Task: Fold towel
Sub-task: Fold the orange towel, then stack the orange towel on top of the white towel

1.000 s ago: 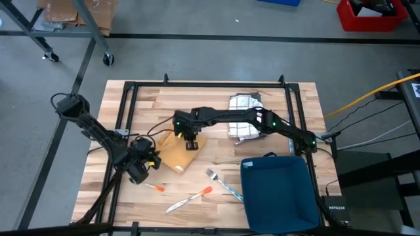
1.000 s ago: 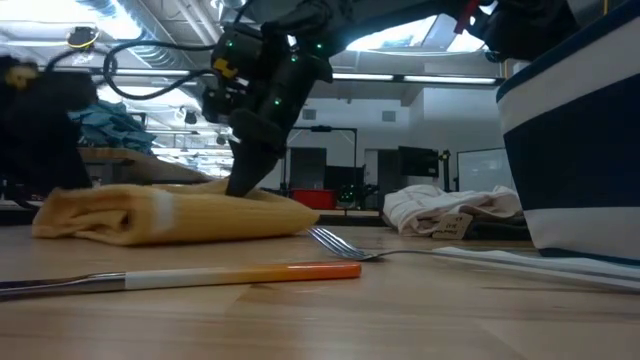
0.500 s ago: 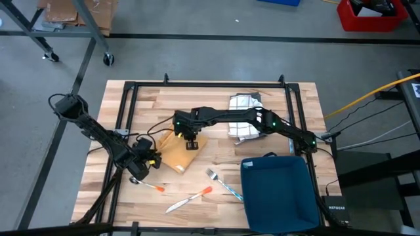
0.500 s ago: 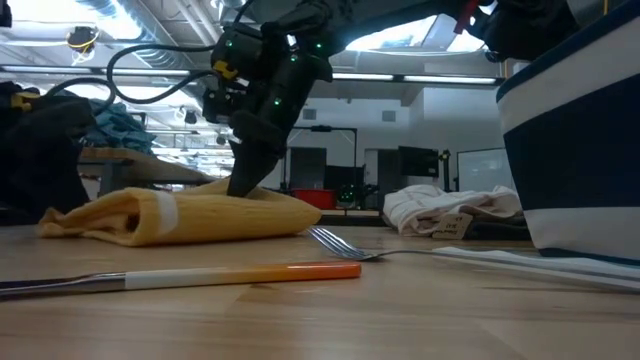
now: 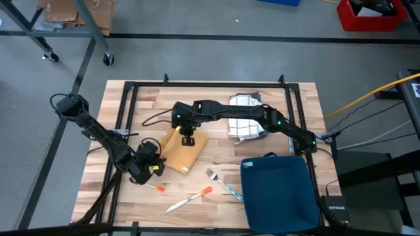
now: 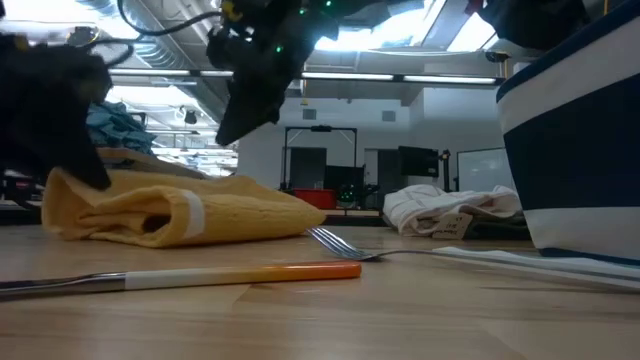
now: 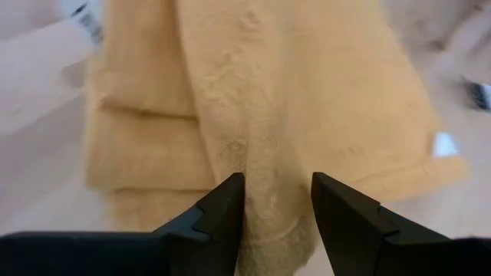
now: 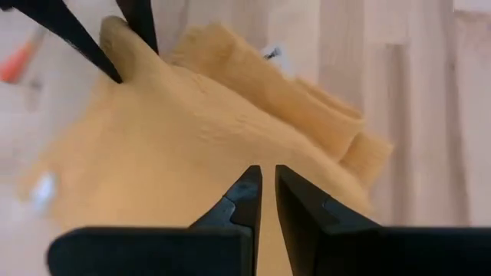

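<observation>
The yellow towel [image 5: 178, 152] [image 6: 190, 210] lies folded in several layers in the middle of the table. My left gripper [image 5: 155, 165] [image 7: 276, 184] is at the towel's left near edge, part open around a ridge of cloth. In the low view it is the dark shape [image 6: 70, 150] at the towel's left end. My right gripper [image 5: 187, 140] [image 6: 235, 125] [image 8: 267, 175] hovers shut above the towel's far right part, clear of the cloth [image 8: 192, 153]. My left gripper has a raised ridge of the towel [image 7: 265, 165] at its left near edge between the two fingers. The fingers [image 8: 77, 38] slant down from the table's left. That edge [image 6: 62, 185] is drawn up into a peak; the rest lies on the table.
A blue bin [image 5: 279, 190] [image 6: 575, 150] stands at the near right. A fork [image 5: 220, 180] [image 6: 340, 245] and orange-handled utensils [image 5: 190, 196] [image 6: 250, 272] lie near the front edge. A white crumpled cloth [image 5: 244, 115] [image 6: 450, 212] lies at the far right. A black frame borders the table.
My right gripper has risen off the towel, where its tips stood a second ago, and shifted slightly toward the far edge. My left gripper has moved right onto the towel's left near edge; that end now stands higher.
</observation>
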Robot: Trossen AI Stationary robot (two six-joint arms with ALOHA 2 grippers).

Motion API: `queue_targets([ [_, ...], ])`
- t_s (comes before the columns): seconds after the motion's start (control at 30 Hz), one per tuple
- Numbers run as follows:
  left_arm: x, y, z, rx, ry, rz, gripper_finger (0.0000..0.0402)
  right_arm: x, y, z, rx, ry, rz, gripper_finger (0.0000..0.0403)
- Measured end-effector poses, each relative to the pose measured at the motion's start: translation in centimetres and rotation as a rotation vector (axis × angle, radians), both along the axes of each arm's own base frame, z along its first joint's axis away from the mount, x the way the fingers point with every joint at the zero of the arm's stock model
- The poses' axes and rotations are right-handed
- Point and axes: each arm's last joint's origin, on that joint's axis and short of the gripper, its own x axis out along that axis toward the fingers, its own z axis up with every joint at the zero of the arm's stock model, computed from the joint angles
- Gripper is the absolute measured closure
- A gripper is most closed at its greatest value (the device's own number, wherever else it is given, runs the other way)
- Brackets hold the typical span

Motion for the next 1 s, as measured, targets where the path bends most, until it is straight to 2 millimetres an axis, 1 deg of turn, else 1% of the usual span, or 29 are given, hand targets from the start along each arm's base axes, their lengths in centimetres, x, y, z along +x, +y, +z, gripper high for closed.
queue_targets([
  [0.13, 0.5, -0.4, 0.8, 0.043, 0.002, -0.072, 0.0257, -0.5, 0.6, 0.3, 0.119, 0.05, -0.048, 0.0359],
  [0.27, 0.5, -0.4, 0.9, 0.062, 0.008, -0.082, 0.0257, -0.8, 1.7, 0.2, 0.188, 0.092, -0.057, 0.0359],
  [0.43, 0.4, -0.3, 0.8, 0.077, 0.019, -0.084, 0.0257, -0.9, 3.2, 0.0, 0.193, 0.119, -0.032, 0.0359],
  [0.67, -0.3, 0.3, 0.5, 0.152, 0.105, -0.094, 0.0257, -0.8, 4.9, 0.1, 0.192, 0.115, 0.0, 0.0359],
  [0.83, -0.1, 0.2, 0.6, 0.14, 0.091, -0.093, 0.0257, -0.8, 6.1, 0.1, 0.191, 0.117, 0.023, 0.0359],
  [0.9, -0.2, 0.2, 0.6, 0.143, 0.094, -0.093, 0.0257, -0.8, 6.4, 0.1, 0.198, 0.12, 0.013, 0.0359],
  [1.0, -0.2, 0.2, 0.6, 0.14, 0.091, -0.087, 0.0257, -0.8, 6.5, 0.1, 0.219, 0.131, -0.052, 0.0359],
])
